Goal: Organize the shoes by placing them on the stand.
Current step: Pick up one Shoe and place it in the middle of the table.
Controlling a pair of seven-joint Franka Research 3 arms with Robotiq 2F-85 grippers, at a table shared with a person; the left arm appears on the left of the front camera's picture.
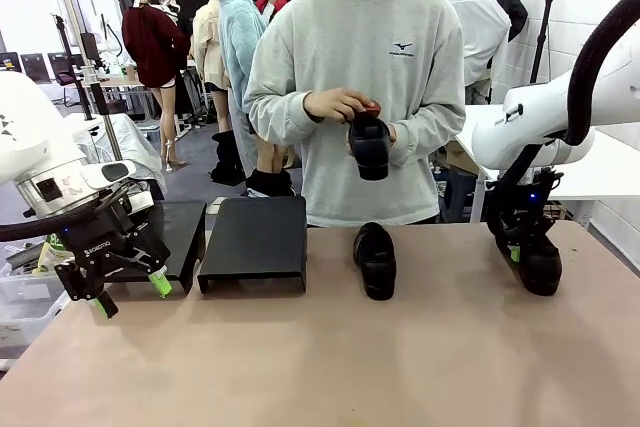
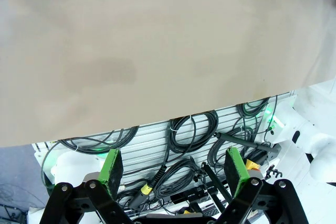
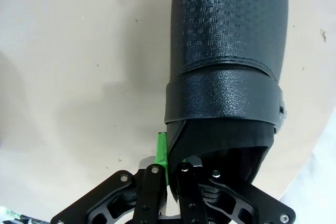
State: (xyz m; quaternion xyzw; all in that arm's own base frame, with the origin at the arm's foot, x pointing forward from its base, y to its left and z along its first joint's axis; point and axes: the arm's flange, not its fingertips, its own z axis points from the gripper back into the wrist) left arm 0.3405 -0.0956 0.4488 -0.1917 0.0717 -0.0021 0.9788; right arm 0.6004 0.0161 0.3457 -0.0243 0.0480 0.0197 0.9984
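Observation:
My right gripper (image 1: 519,244) is shut on the heel rim of a black shoe (image 1: 541,267) that rests on the table at the far right. The right wrist view shows that shoe (image 3: 227,51) up close, its collar pinched between my green pads (image 3: 161,151). A second black shoe (image 1: 376,260) lies at the table's middle back. The person holds a third shoe (image 1: 369,145) in one hand at chest height and a small red object against it in the other. Two black stands (image 1: 255,242) (image 1: 170,235) sit at the back left. My left gripper (image 1: 130,294) (image 2: 173,169) hangs open over the table's left edge with nothing in it.
The tan table (image 1: 320,357) has free room across its front and middle. Cables and a slatted panel (image 2: 189,135) lie below the table's edge in the left wrist view. A white table (image 1: 600,172) stands behind my right arm.

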